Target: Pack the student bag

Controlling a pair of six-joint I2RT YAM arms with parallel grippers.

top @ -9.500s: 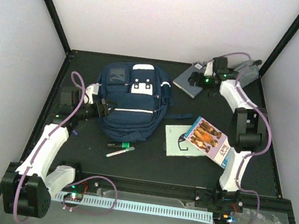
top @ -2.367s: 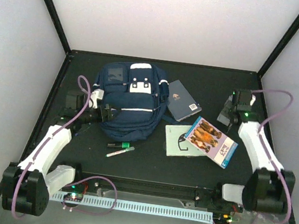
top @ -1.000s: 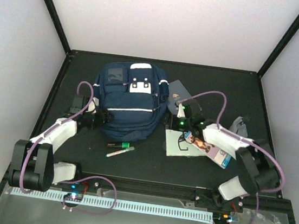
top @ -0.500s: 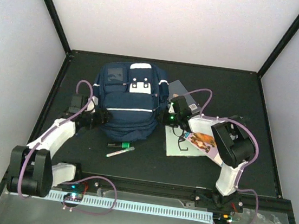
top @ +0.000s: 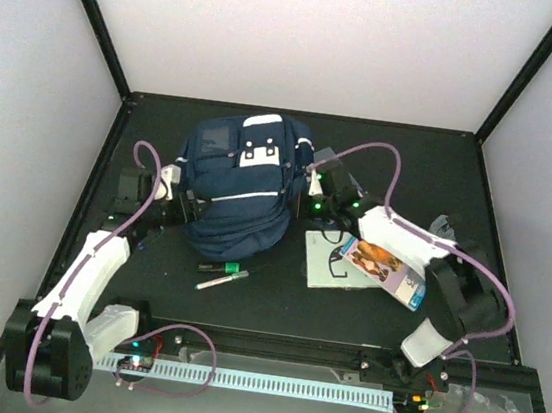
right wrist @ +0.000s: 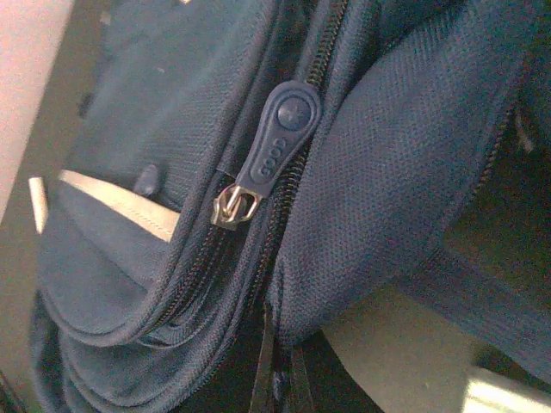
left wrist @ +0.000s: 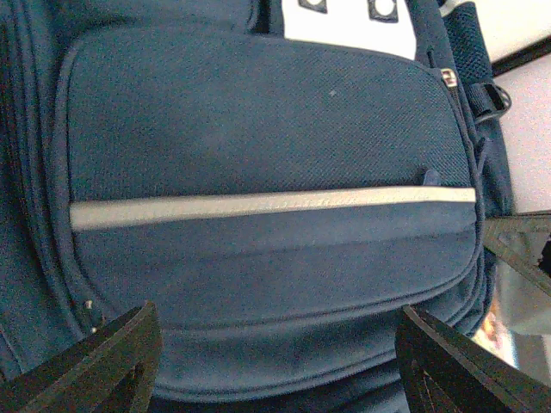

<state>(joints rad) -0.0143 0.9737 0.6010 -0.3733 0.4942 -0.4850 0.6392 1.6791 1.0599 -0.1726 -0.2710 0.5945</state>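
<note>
item under task: navy blue striped fabric backpack, lying front-up at the back left of the black worktop.
left hand: fingers apart, straddling the lower front pocket; no contact can be seen.
right hand: closed together at the backpack's right edge. it appears nipped on a fold of fabric just beside the blue rubber zip pull, though its tips barely show.
step in hand: judged to be opening the main compartment.
method advised: steady the backpack with the left hand low on the pocket. the right should take the pull itself, not loose cloth, and draw along the line of the teeth.
still unpacked: picture-covered book, white booklet, two marker pens.
change from half a second ago: the right hand was wider and lower beside the backpack. it is now closed, and the backpack has bunched up with its top swung rightward.
</note>
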